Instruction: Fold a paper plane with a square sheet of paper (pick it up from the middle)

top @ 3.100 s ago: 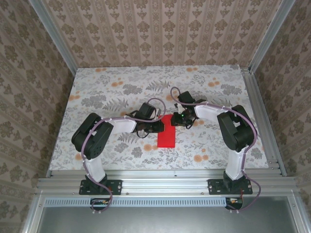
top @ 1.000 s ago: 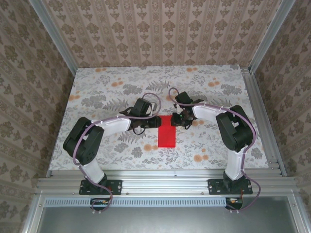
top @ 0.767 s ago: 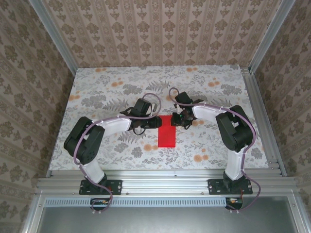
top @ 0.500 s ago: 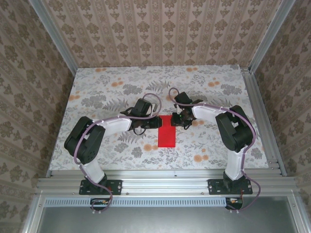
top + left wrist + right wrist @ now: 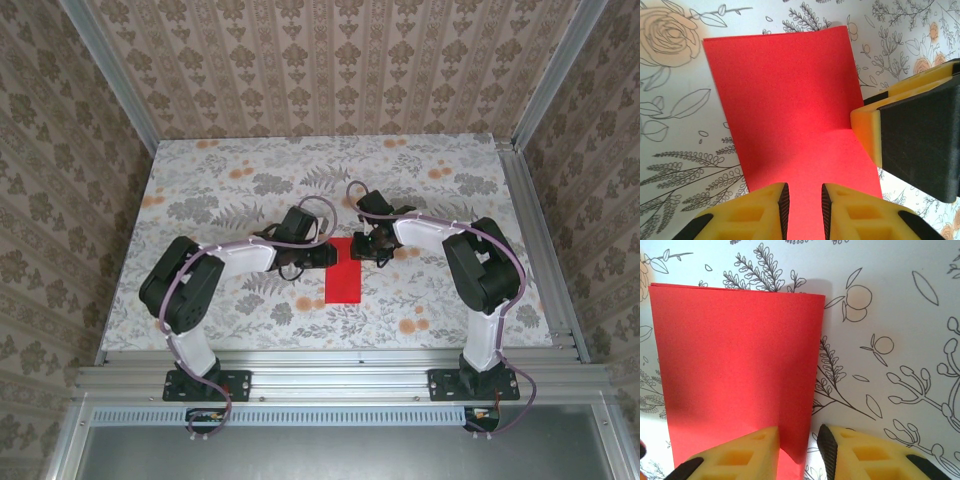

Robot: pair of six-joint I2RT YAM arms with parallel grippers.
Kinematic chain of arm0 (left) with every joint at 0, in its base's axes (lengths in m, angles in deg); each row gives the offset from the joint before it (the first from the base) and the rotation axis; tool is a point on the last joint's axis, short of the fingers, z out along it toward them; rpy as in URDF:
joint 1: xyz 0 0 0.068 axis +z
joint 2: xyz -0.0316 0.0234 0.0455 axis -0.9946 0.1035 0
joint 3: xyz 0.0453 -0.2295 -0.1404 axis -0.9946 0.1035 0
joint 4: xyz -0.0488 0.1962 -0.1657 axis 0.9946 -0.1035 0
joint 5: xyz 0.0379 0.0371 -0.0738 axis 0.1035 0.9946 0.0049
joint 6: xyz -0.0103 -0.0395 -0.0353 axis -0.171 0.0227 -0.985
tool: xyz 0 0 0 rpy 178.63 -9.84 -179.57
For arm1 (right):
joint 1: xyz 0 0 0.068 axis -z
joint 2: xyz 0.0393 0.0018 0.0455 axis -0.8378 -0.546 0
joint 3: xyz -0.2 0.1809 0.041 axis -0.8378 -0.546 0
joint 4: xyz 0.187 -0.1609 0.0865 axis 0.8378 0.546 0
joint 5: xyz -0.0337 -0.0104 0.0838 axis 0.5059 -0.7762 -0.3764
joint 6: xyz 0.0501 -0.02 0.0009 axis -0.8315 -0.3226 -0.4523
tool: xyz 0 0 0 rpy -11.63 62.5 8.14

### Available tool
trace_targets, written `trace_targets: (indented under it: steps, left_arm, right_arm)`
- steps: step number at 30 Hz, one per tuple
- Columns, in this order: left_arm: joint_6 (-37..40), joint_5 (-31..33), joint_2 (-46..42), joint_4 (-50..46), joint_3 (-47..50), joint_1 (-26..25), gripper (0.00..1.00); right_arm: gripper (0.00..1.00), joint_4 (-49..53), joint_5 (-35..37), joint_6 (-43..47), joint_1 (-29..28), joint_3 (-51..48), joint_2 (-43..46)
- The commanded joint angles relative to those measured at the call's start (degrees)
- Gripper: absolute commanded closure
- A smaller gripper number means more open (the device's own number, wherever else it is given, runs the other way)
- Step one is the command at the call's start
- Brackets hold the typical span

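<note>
The square sheet of paper (image 5: pixel 343 272) lies flat on the table, folded into a narrow red rectangle. My left gripper (image 5: pixel 322 255) is at its far left corner and my right gripper (image 5: pixel 367 250) at its far right corner. In the left wrist view the paper (image 5: pixel 785 100) runs under the left gripper (image 5: pixel 803 200), whose jaws stand a narrow gap apart on its surface. The right gripper's finger (image 5: pixel 910 135) rests at the paper's right edge. In the right wrist view the right gripper (image 5: pixel 799 442) straddles the edge of the paper (image 5: pixel 735 355), jaws slightly apart, with the edge lifted a little between them.
The table (image 5: pixel 200 200) has a floral pattern. Aluminium rails (image 5: pixel 535 250) and patterned walls close it in on three sides. Both arms bend inward toward the middle, elbows out to the sides.
The left arm's elbow has swung a little to the right while its gripper stays at the paper's far left corner. The paper and the right arm have barely moved.
</note>
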Motion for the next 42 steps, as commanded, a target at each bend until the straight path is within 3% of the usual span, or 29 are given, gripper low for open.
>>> trace_targets:
  steps: [1,14,27,32,39,42]
  left_arm:
    - [-1.4,-1.3,1.3,1.2,-0.2,-0.7,0.73]
    - [-1.1,-1.0,3.7,0.9,-1.0,-1.5,0.75]
    - [3.7,4.5,7.4,-9.1,-3.9,-2.8,0.77]
    - [4.9,6.4,8.1,-11.6,-4.3,-3.1,0.77]
    - [5.7,7.7,8.4,-12.6,-3.9,-3.2,0.78]
    - [6.2,8.2,8.4,-13.1,-3.9,-3.2,0.79]
  right_arm:
    - [0.66,1.3,2.5,-1.6,-0.6,-1.8,-2.5]
    - [0.66,1.6,3.1,-2.0,-0.6,-2.5,-2.1]
    - [0.66,1.8,2.4,-1.8,-0.6,-2.1,-0.5]
    - [0.61,3.0,2.0,-0.7,0.1,-1.6,2.2]
    - [0.58,0.9,-4.5,-0.9,1.6,-5.7,10.1]
    - [0.63,-1.3,-9.3,-2.8,2.0,-8.0,12.3]
